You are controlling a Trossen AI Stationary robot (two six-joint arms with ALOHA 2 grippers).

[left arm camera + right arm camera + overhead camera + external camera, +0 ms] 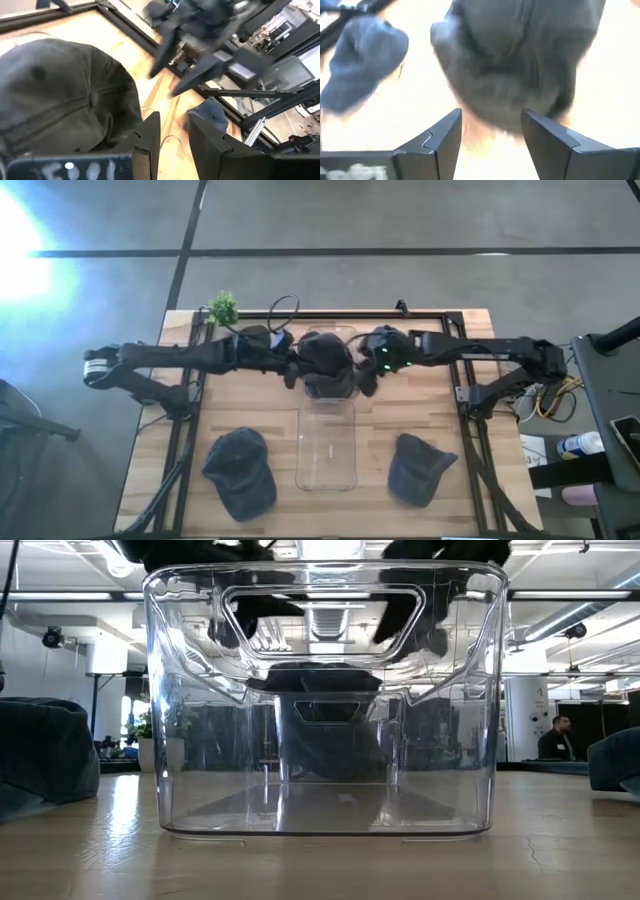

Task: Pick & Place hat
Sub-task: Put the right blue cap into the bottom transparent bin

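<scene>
A dark grey cap (pixel 325 360) sits over the far end of the clear plastic bin (pixel 327 448). Whether it rests inside the bin or on its rim, I cannot tell. My left gripper (pixel 292 372) stands open at the cap's left side. In the left wrist view this gripper (pixel 174 120) has the cap's crown (pixel 60 95) beside it. My right gripper (pixel 368 378) is open at the cap's right side. Its wrist view shows this gripper (pixel 491 117) with the cap (pixel 520 60) just beyond the fingertips. Through the bin (pixel 325 810) in the low view, the cap (pixel 315 680) shows as a dark shape. My left gripper has one finger (pixel 150 135) right beside the cap's crown edge (pixel 120 130), outer side toward it. Whether it touches, I cannot tell. Nothing lies between the two fingers.
Two more caps lie on the wooden table: a dark one (pixel 240 470) near the left front and a blue-grey one (pixel 418 468) near the right front. A small green plant (pixel 223 307) stands at the far left corner. Black frame rails (pixel 462 395) run along both table sides.
</scene>
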